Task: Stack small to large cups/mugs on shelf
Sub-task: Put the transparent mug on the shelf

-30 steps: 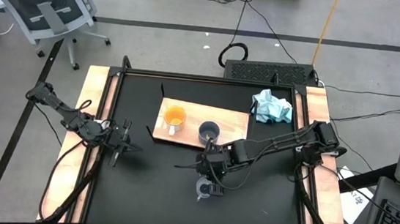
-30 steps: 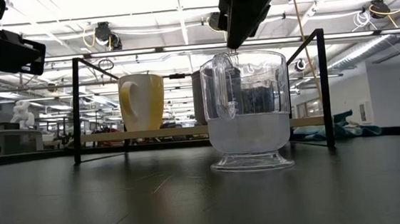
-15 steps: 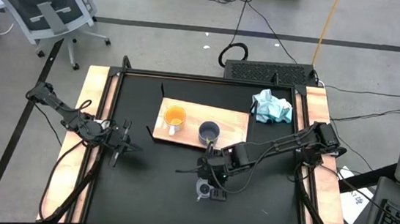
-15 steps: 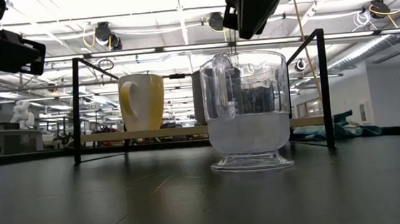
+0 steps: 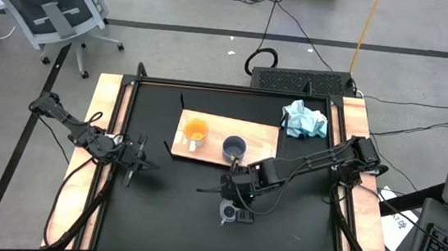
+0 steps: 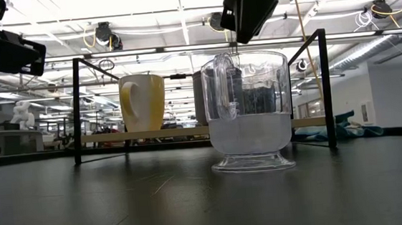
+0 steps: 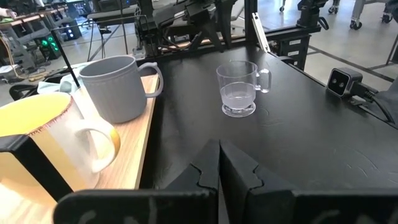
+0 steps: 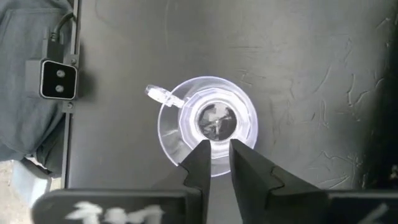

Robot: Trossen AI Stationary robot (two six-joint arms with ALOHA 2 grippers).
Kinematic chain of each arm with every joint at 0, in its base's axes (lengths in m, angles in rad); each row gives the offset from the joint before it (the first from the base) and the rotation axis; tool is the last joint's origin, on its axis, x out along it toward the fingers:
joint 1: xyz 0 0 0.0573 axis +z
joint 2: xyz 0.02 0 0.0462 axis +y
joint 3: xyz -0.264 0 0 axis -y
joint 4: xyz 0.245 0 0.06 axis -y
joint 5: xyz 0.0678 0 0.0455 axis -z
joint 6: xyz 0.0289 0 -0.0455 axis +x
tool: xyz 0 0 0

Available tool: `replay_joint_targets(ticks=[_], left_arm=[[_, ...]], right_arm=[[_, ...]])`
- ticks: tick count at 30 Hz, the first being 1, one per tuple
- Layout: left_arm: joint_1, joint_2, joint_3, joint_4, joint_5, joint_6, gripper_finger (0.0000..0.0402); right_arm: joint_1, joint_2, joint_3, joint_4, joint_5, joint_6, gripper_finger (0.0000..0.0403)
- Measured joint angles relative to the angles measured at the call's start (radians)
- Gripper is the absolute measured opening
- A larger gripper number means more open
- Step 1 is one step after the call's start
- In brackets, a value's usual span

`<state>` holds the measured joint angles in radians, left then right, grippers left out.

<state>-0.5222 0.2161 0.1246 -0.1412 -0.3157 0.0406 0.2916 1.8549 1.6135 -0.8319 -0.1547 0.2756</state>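
The clear glass cup (image 5: 232, 214) stands upright on its foot on the black table, near of the light-wood board (image 5: 260, 137); it also shows in the low view (image 6: 248, 112) and the right wrist view (image 8: 208, 124). The orange mug (image 5: 195, 131) and the blue-grey mug (image 5: 233, 149) stand on the board. My right gripper (image 8: 219, 158) points down just above the cup's rim, its fingers a narrow gap apart over the cup's wall; in the low view (image 6: 242, 37) it sits above the rim. My left gripper (image 7: 219, 165) is shut and empty at the table's left (image 5: 139, 164).
A crumpled light-blue cloth (image 5: 304, 119) lies at the table's far right corner. A small grey camera box (image 8: 58, 79) sits at the near edge beside the cup. A black frame runs around the table. Bare black table lies left and right of the cup.
My right gripper has risen a little from the glass cup's rim and stays over it. The cup has kept its place, upright.
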Motion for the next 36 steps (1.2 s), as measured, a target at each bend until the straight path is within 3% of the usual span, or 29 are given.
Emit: replay_joint_targets(ticks=[15,28,36], left_arm=[[0.0,0.0,0.0,-0.005,0.0,0.0,0.001],[0.0,0.0,0.0,-0.005,0.0,-0.001,0.001],[0.0,0.0,0.0,-0.005,0.0,-0.001,0.001]], right_arm=[[0.0,0.0,0.0,0.0,0.0,-0.001,0.0154],[0.0,0.0,0.0,0.0,0.004,0.0,0.0166],[-0.004,0.0,-0.003,-0.002,0.083,0.0,0.0165]])
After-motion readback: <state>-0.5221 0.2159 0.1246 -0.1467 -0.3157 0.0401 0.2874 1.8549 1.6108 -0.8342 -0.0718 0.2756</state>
